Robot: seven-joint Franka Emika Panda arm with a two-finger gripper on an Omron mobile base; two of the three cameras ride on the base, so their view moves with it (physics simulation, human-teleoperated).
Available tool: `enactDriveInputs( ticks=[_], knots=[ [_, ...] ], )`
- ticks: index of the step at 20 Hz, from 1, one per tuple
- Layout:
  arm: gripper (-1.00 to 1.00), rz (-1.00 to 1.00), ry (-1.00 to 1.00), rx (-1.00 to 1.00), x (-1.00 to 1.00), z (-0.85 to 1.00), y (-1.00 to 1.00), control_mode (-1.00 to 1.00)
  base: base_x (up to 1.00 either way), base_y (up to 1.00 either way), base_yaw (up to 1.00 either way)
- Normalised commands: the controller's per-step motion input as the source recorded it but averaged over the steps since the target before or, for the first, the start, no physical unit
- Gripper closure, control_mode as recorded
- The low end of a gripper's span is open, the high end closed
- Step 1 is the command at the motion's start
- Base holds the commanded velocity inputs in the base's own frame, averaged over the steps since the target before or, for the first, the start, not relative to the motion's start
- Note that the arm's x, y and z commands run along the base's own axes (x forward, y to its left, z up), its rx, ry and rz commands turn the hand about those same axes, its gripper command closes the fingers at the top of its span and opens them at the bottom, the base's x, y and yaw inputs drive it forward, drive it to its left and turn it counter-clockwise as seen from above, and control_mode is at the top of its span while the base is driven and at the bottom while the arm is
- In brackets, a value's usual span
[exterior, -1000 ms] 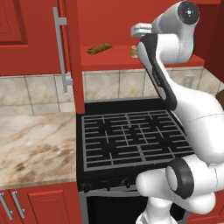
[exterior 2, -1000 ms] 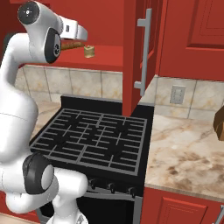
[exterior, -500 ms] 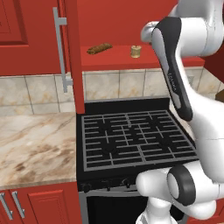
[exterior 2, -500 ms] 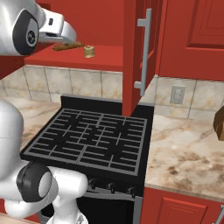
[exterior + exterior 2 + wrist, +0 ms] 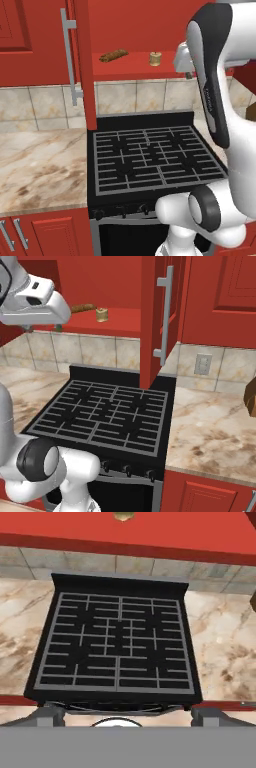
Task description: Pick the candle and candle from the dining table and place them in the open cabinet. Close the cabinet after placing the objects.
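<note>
A golden-tan candle (image 5: pixel 155 59) stands on the red shelf of the open cabinet (image 5: pixel 135 67), and it shows again as the candle (image 5: pixel 102 314) and at the top edge of the hand view as the candle (image 5: pixel 122 516). My gripper (image 5: pixel 41 327) hangs in front of the shelf edge, apart from the candle, pointing down over the stove. Its jaws stand wide open with nothing between them. The gripper (image 5: pixel 186 74) is partly hidden by my own arm. In the hand view the gripper (image 5: pixel 129 716) looks down on the stove.
A brown elongated lump (image 5: pixel 114 55) lies on the shelf beside the candle. The cabinet doors (image 5: pixel 80 60) (image 5: pixel 152 321) stand open, each with a long silver handle (image 5: pixel 164 316). A black stove (image 5: pixel 150 160) sits below, with marbled counter (image 5: pixel 40 170) on both sides. A brown object (image 5: pixel 250 396) sits far right.
My hand has drawn back from the shelf and dropped to just in front of its edge, uncovering the candle, which stays on the shelf. The jaws stay open.
</note>
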Motion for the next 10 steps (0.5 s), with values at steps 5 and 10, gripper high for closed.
enactDriveInputs(
  ticks=[5,10],
  knots=[
    [-1.00,0.06,0.03,0.07,-0.99,-1.00,-0.12,-1.00,0.00,0.00,0.00],
    [-1.00,0.18,-0.03,0.23,-0.72,-0.84,-0.05,-1.00,0.00,0.00,0.00]
  ],
)
